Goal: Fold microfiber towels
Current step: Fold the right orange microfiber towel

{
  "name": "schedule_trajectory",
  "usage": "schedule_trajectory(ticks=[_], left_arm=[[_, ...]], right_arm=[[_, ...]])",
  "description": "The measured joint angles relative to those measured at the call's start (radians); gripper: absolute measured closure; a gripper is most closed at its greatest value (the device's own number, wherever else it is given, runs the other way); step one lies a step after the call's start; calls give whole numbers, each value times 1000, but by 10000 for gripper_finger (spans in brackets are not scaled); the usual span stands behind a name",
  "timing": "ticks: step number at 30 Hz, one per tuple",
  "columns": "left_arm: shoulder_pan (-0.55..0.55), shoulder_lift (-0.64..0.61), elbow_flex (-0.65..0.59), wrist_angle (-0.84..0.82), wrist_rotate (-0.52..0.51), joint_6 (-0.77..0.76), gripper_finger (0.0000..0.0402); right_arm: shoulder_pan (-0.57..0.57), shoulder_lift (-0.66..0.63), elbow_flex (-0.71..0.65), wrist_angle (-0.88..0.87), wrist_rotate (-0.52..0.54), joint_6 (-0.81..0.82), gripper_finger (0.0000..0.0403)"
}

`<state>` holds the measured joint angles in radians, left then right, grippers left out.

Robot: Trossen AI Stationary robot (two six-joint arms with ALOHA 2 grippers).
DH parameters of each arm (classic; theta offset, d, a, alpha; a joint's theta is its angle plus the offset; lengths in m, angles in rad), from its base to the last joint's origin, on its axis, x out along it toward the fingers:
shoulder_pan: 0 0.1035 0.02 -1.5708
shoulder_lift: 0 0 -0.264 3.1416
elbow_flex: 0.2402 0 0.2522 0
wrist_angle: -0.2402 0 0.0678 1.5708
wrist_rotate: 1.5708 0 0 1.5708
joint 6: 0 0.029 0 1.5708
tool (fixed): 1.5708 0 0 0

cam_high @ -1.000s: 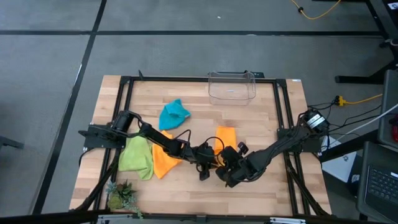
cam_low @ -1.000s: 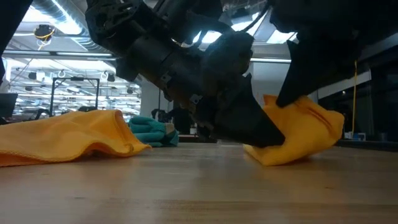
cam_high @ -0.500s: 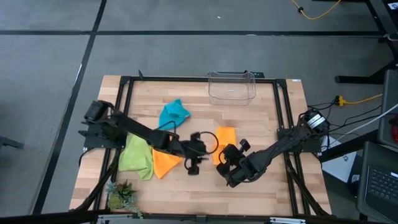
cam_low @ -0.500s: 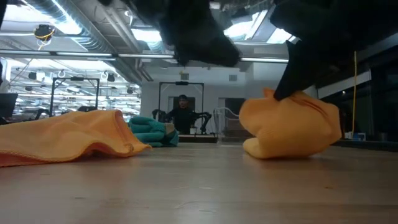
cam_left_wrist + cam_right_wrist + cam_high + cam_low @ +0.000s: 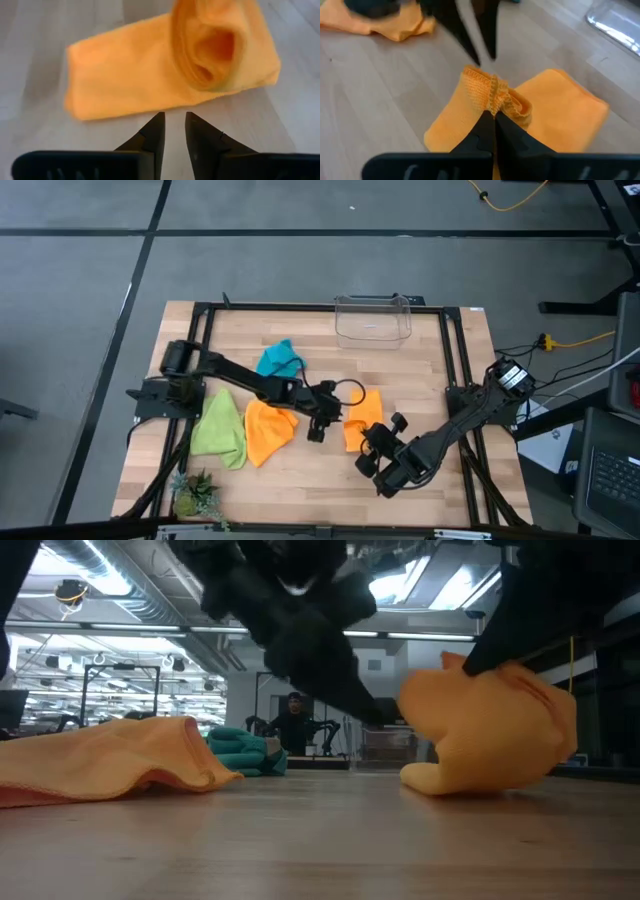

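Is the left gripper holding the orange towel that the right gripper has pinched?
No: in the left wrist view the left gripper has its fingers slightly apart with nothing between them, short of the orange towel, which the right gripper holds.

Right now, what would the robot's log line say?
right gripper: shut on orange towel, corner pinched | left gripper: empty, near it | second orange towel, green towel, blue towel: waiting

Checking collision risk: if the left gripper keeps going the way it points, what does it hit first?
Most likely the orange towel that the right gripper is pinching. In the left wrist view, the left gripper points at its near edge with only bare table between them. Depth is unclear, so the gap may be bigger than it looks.
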<state>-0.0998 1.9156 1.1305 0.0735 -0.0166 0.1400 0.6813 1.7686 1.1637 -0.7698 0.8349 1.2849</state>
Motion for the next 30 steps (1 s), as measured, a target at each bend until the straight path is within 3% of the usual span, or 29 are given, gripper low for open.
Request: schedule_trajectory(ticks=[5, 16, 30], left_arm=[[-12, 51, 2, 169, -8, 2, 362], [-24, 180, -1, 353, -21, -7, 396], [-52, 231, 0, 403, -18, -52, 400]], right_arm=[[4, -14, 0, -49, 12, 55, 401], [8, -18, 0, -71, 110, 105, 401], [-61, -18, 0, -150, 116, 177, 401]])
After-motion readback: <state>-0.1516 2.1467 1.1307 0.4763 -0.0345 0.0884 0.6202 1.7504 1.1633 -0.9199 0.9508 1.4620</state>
